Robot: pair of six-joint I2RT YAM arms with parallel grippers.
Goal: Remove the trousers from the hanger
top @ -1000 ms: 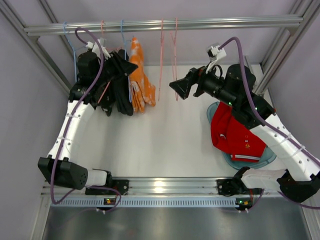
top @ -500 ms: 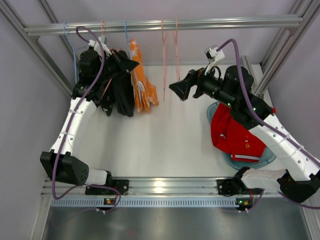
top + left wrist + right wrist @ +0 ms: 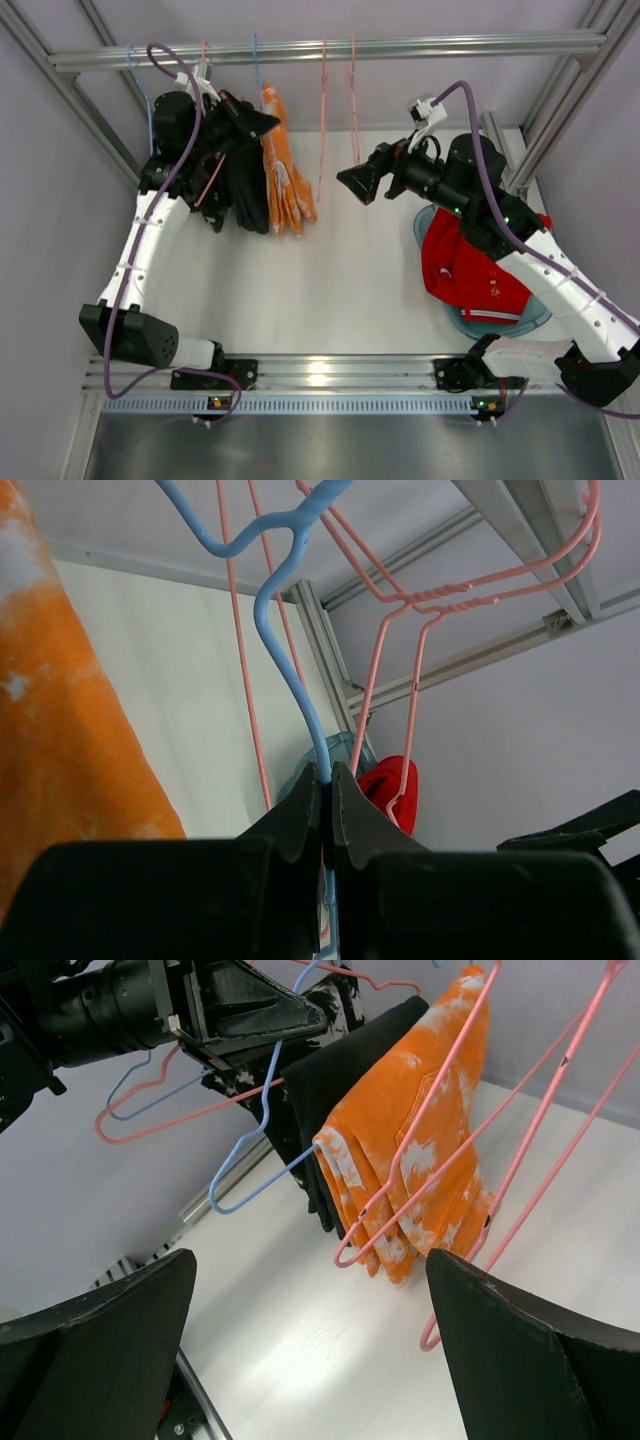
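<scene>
pinching blue hanger (image 3: 284, 670) in left gripper (image 3: 326, 776), orange trousers (image 3: 283, 176) hanging alongside, right gripper (image 3: 353, 186) fingers spread wide, empty

Orange trousers (image 3: 420, 1150): soft matt cloth, white mottling. Red trousers (image 3: 462, 270): plain matt cloth. Black cloth (image 3: 245, 185): matt. Blue hanger (image 3: 293, 525), pink hanger (image 3: 440, 598): thin smooth coloured wire. Rail (image 3: 330, 48): brushed metal. Surface (image 3: 330, 290): white, smooth, slight sheen. Tray (image 3: 421, 228): translucent bluish plastic. Left pincer (image 3: 327, 772): matt black plastic.

Orange trousers (image 3: 60, 730) partly off-frame left
</scene>
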